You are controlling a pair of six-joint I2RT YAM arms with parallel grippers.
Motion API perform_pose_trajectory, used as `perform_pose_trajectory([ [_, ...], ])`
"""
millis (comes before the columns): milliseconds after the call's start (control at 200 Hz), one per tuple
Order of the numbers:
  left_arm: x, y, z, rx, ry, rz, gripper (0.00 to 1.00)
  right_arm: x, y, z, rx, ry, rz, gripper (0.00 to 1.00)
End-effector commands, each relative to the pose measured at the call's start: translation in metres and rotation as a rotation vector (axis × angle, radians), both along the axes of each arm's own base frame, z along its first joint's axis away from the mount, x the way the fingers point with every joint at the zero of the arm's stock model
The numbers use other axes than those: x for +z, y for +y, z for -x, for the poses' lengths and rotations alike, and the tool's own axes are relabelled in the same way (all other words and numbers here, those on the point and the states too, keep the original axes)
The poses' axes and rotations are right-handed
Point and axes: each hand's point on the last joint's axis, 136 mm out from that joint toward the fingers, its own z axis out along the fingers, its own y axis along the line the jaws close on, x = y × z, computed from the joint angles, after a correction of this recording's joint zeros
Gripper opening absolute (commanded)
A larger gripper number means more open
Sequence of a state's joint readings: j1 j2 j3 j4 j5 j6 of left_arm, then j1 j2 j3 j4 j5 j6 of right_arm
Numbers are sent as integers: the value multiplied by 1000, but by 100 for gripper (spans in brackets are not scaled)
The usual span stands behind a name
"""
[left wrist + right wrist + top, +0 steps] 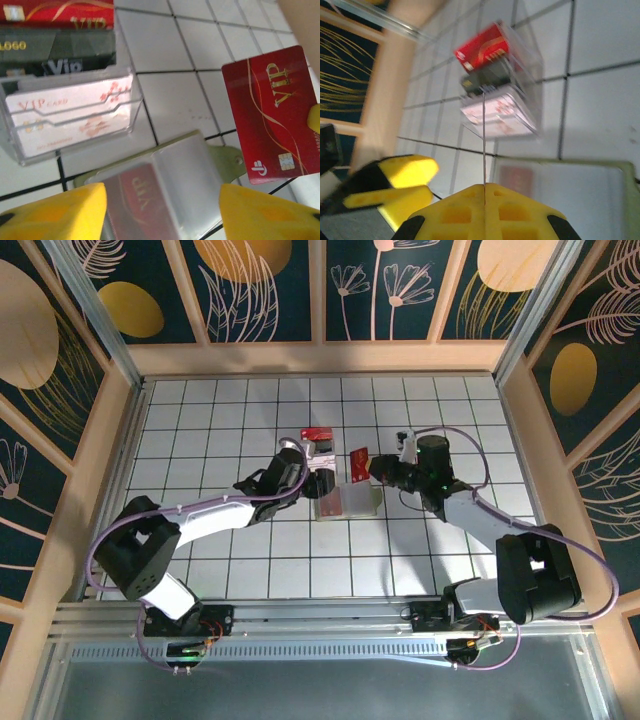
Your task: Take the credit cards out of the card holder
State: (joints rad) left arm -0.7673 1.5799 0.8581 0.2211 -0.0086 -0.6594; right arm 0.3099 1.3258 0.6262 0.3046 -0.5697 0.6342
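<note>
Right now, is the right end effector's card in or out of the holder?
Out: the card is held clear of the holder, over bare tiles.

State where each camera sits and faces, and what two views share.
Top external: above and behind the arms, looking down on the tiled table; both arms, bases at bottom.
Left wrist: on the left arm, low over the card holder, facing the clear card stand; open left gripper at bottom.
Right wrist: on the right arm, facing the same stand; right gripper shut on the red credit card, edge-on.
Shared: both wrist views show holder, stand and card.
</note>
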Motion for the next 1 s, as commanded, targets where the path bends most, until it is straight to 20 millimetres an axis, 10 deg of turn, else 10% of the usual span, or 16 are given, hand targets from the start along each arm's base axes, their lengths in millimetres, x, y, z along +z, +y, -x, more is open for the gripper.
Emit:
perform_pose_trajectory([
  [0,42,-5,-16,29,-91,139,64,43,7,-6,5,-123,-147,0],
  [365,103,-14,-23,-112,-185,485,53,78,23,-6,85,-196,-371,0],
  [821,108,-33,-30,-179,-184,525,49,81,44,0,158,-191,-448,0],
  [996,114,-34,-29,-194,-201,538,33,79,51,1,169,-183,-428,0],
])
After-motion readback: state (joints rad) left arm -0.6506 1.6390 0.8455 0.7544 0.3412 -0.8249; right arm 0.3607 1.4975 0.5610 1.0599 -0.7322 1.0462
